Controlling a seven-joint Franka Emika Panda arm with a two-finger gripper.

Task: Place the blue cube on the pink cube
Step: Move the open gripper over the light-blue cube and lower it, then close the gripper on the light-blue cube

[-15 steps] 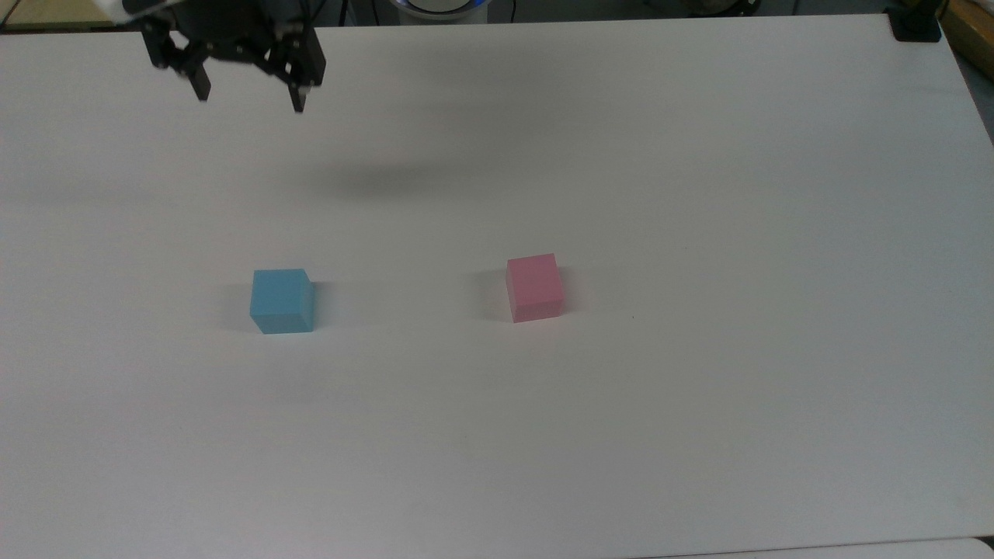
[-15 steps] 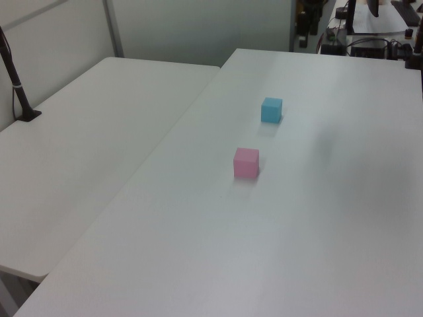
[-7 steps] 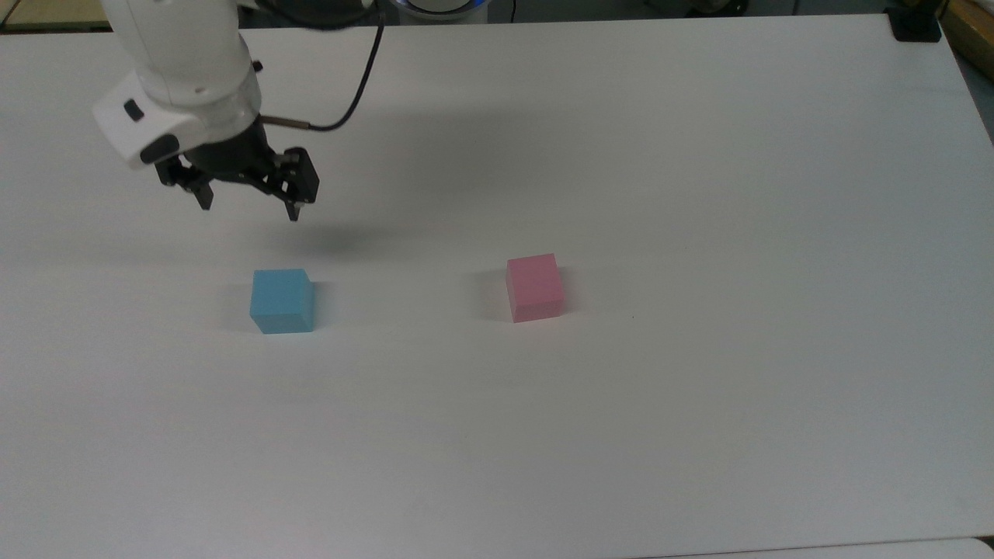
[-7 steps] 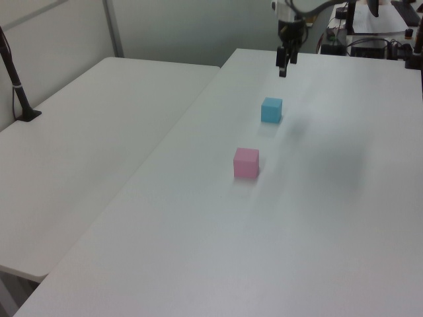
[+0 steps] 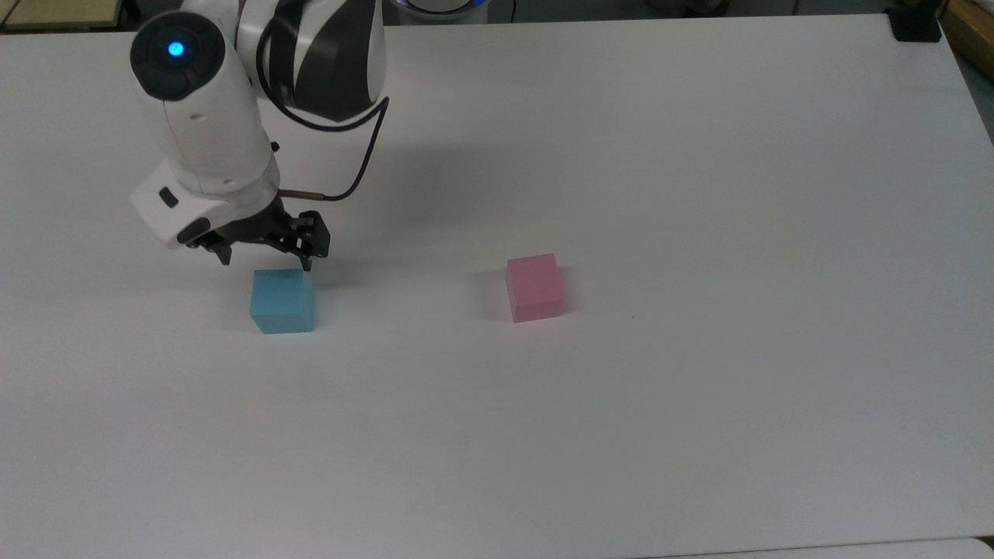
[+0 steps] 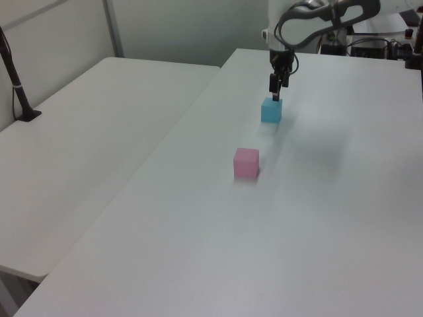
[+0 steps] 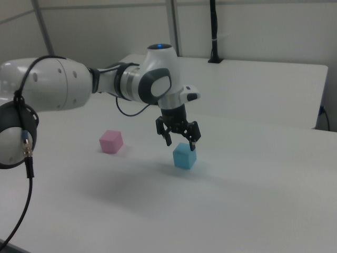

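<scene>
The blue cube [image 5: 282,301] [image 6: 271,110] [image 7: 184,155] rests on the white table [image 5: 699,233], on the top view's left. The pink cube [image 5: 534,287] [image 6: 246,162] [image 7: 111,141] sits apart from it, toward the top view's middle. My gripper [image 5: 266,261] [image 6: 275,94] [image 7: 180,143] hangs open just above the blue cube's top, its black fingers spread about as wide as the cube. Nothing is between the fingers.
The white arm [image 5: 210,132] reaches in from the top view's upper left, with a black cable [image 5: 353,167] looping beside it. A second white table [image 6: 86,145] adjoins on the left view's left, with a black post [image 6: 16,86] on it.
The gripper has come down and toward the blue cube, from well behind it to just above it. Both cubes have stayed in place.
</scene>
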